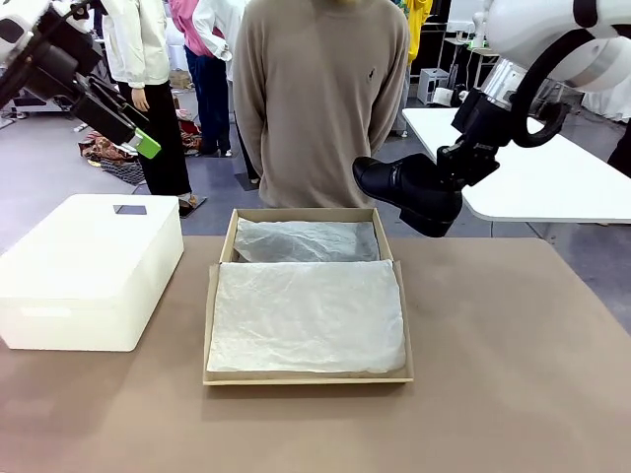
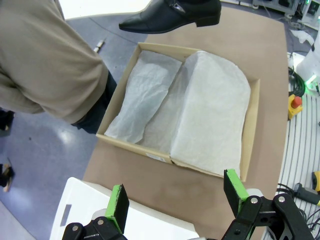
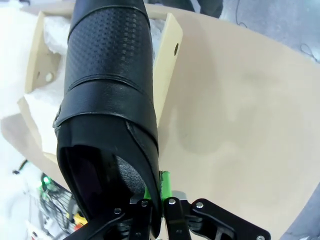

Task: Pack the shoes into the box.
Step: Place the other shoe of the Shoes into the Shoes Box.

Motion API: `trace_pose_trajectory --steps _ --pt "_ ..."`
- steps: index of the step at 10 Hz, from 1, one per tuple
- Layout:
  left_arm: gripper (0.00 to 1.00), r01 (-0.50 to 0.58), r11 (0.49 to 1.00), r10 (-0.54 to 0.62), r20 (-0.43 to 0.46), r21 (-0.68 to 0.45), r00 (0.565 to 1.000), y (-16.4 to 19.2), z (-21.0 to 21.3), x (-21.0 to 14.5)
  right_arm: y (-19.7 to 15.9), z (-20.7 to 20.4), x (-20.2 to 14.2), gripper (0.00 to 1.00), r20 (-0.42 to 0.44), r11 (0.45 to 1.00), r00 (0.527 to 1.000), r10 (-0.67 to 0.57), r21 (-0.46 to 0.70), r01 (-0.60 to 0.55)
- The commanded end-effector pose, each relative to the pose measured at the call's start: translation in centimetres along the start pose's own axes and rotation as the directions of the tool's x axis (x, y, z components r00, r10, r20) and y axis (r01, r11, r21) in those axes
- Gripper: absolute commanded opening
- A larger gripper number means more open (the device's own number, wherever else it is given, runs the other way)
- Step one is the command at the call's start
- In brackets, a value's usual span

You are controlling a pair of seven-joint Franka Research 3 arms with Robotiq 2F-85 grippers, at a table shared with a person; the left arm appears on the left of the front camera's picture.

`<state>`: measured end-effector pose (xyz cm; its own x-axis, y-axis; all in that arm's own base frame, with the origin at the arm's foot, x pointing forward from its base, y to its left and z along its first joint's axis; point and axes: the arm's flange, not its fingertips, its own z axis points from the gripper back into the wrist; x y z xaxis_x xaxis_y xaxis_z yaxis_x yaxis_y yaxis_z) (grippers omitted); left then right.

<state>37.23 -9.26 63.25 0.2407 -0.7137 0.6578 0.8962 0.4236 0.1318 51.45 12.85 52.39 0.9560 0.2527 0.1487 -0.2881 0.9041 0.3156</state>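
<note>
Shoe (image 1: 409, 192): one glossy black dress shoe, held in the air at the right, just above and beyond the far right corner of the box, touching neither box nor table. Its pointed toe aims left, toward the person. In the left wrist view (image 2: 170, 15) its low heel and a small metal buckle show.
Left gripper (image 1: 133, 133): raised high at the far left, above the white box and well apart from the shoe. Its green-padded fingers are spread wide with nothing between them (image 2: 175, 187).
White box (image 1: 94, 266): large, rounded, lid on, on the left side of the table, near the cardboard box but not touching it.
Box (image 1: 210, 315): tan cardboard, open at the middle of the table (image 1: 513, 345), its two halves lying one near and one far.
Tissue paper (image 1: 306, 315): white, smooth over the near half, crumpled in the far half.
Person (image 1: 320, 99): stands at the far edge behind the box in a beige sweater; hands are out of sight.
Right gripper (image 1: 455, 172): reaches in from the upper right, fingers pinching the rim of the shoe's opening at the heel end (image 3: 157, 192).
</note>
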Motion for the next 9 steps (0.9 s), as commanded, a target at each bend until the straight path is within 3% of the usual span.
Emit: trace_pose_trajectory --steps 1,5,8,9 --pt "1.00 -0.004 1.000 0.004 0.013 -0.009 1.000 0.0 0.1 0.0 3.9 -0.1 0.0 0.00 0.050 0.981 0.980 -0.194 -0.019 0.195" --pt "1.00 -0.004 1.000 0.004 0.013 -0.009 1.000 0.0 0.1 0.0 9.2 -1.4 1.0 0.00 0.125 0.851 0.842 -0.524 0.026 0.525" --pt "1.00 -0.004 1.000 0.004 0.013 -0.009 1.000 0.0 0.1 0.0 9.9 -2.2 1.3 0.00 0.167 0.830 0.822 -0.545 -0.031 0.557" --pt "1.00 -0.004 1.000 0.004 0.013 -0.009 1.000 0.0 0.1 0.0 9.8 -2.0 0.9 0.00 0.102 0.841 0.836 -0.540 0.025 0.540"
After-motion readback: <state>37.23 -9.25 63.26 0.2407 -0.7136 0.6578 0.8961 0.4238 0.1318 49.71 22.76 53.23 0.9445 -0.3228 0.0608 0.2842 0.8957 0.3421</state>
